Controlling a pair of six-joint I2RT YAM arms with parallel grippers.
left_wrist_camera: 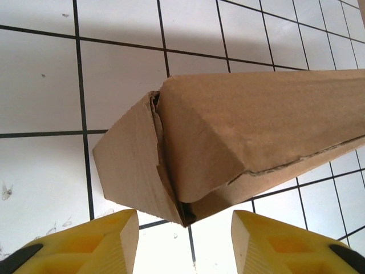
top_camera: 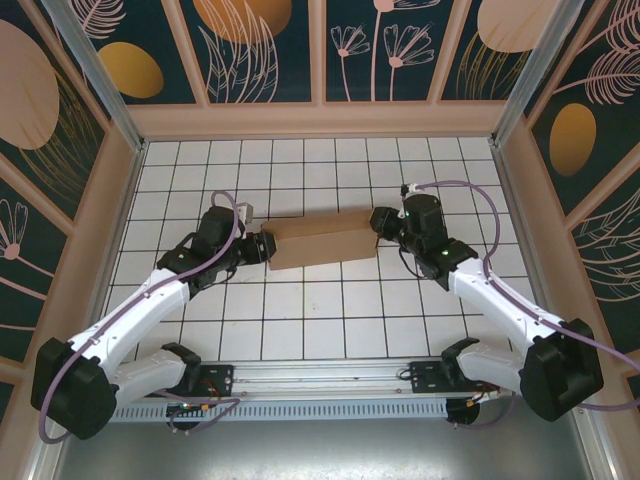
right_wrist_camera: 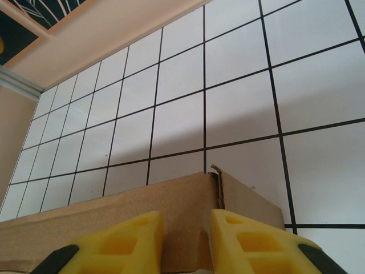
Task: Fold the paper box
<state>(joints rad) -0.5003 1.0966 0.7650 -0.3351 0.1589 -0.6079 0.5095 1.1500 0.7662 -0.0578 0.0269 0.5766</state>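
I see the paper box (top_camera: 322, 241) lying across mid table (top_camera: 330, 320), w/ left gripper (top_camera: 264, 247) & right gripper (top_camera: 379, 222) at its ends: this row is blocked. Tiles toward the arm bases and behind the box are free, up to the back wall (top_camera: 320, 120).

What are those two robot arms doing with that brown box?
They are folding a cardboard box on the tiled table. It is already folded into a long, boxy shape lying between the two arms. The right arm's fingers stand part open at the box's right end. The left arm's fingers stand open at the other end, not squeezing it. The flaps at that end look a bit loose.
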